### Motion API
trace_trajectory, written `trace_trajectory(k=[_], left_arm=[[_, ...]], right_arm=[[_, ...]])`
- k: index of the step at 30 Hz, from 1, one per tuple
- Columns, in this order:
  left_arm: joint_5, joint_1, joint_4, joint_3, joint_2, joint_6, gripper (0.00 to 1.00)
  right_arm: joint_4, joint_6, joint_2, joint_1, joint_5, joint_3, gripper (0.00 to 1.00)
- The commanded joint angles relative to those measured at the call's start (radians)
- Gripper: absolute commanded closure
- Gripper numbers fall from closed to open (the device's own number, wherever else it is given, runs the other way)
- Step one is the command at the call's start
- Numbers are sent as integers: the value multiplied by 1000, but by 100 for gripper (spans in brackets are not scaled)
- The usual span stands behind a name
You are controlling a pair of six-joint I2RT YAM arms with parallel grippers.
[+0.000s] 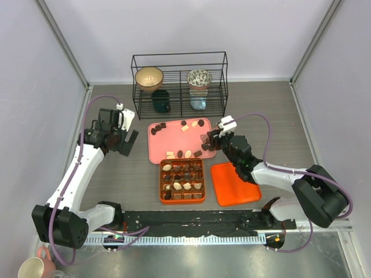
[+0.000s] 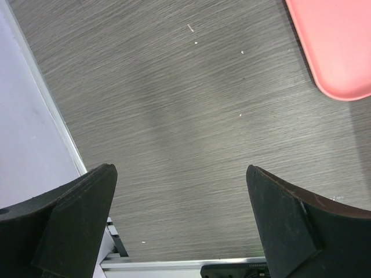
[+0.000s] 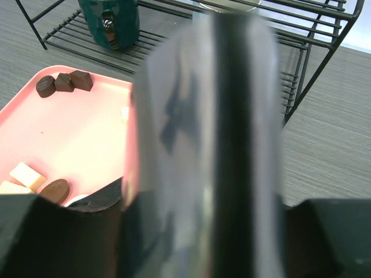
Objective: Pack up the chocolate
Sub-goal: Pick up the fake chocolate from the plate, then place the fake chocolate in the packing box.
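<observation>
Top external scene: a pink tray (image 1: 174, 142) lies mid-frame on the counter (image 1: 116, 179), with an orange gridded box (image 1: 160, 182) just below it and an orange lid (image 1: 235, 185) to the right of the box.
Chocolate: loose chocolate (image 1: 180, 154) pieces, dark, tan and cream, are scattered along the tray's upper and lower edges. More pieces fill many of the box's cells.
Left gripper: the left gripper (image 1: 123, 145) is left of the tray and apart from it.
Left wrist view: the left gripper (image 2: 181, 174) is spread wide with only bare counter (image 2: 174, 104) between its fingers. A corner of the pink tray (image 2: 336, 52) shows at upper right.
Right gripper: the right gripper (image 1: 207, 141) is at the tray's right edge.
Right wrist view: a blurred pale strip (image 3: 174, 116) with a dark stripe fills the middle, in front of the right gripper (image 3: 197, 226). I cannot tell whether it is gripped, but the fingers stand part open.
Left of frame: chocolate (image 3: 64, 82) sits on the pink tray (image 3: 81, 127).
Background: a wire rack (image 3: 324, 52) holds a teal mug (image 3: 110, 20).
</observation>
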Motion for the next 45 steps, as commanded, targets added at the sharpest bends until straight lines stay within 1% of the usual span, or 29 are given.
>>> trace_trajectory(k=[1, 6, 9, 10, 13, 15, 17, 20, 23, 27, 29, 32, 35, 37, 39, 40, 41, 45], left_arm=[[4, 5, -5, 38, -32, 12, 0], [1, 5, -5, 35, -34, 18, 0], [4, 6, -5, 35, -37, 17, 0], [4, 5, -5, 35, -37, 15, 0], [4, 5, -7, 35, -40, 17, 0], [3, 6, -10, 33, -41, 17, 0], [0, 5, -13, 33, -41, 17, 0], [0, 5, -16, 36, -43, 15, 0], [-3, 6, -19, 36, -43, 14, 0], [-3, 5, -18, 35, -43, 8, 0], [-3, 5, -18, 33, -44, 6, 0], [-5, 5, -18, 33, -46, 5, 0], [-6, 5, -19, 32, -44, 2, 0], [-3, 5, -19, 30, -46, -2, 0], [0, 3, -22, 32, -44, -9, 0], [1, 5, -24, 33, -44, -11, 0], [0, 5, -24, 33, -44, -12, 0], [-3, 3, -30, 41, -43, -17, 0]], right_arm=[[-6, 20, -42, -5, 27, -5, 54], [-17, 21, -63, -5, 21, -25, 54], [-10, 43, -59, -4, 9, -28, 58], [-9, 44, -57, -4, 4, -28, 63], [14, 46, -53, -4, -19, -27, 70], [39, 41, -54, -5, -30, -22, 72], [39, 32, -62, -4, -46, -1, 77], [33, 6, -106, -1, -76, 32, 80], [-33, -32, -171, 22, -88, 85, 80], [-122, -94, -263, 99, -71, 127, 80], [-176, -106, -324, 159, -60, 131, 80], [-255, -91, -404, 237, -65, 128, 81], [-300, -39, -467, 326, -77, 105, 80], [-306, 9, -493, 364, -71, 86, 81], [-313, 21, -519, 420, -82, 73, 82], [-317, 59, -522, 438, -100, 67, 82], [-335, 66, -524, 469, -112, 67, 82], [-389, 84, -510, 527, -186, 79, 83]])
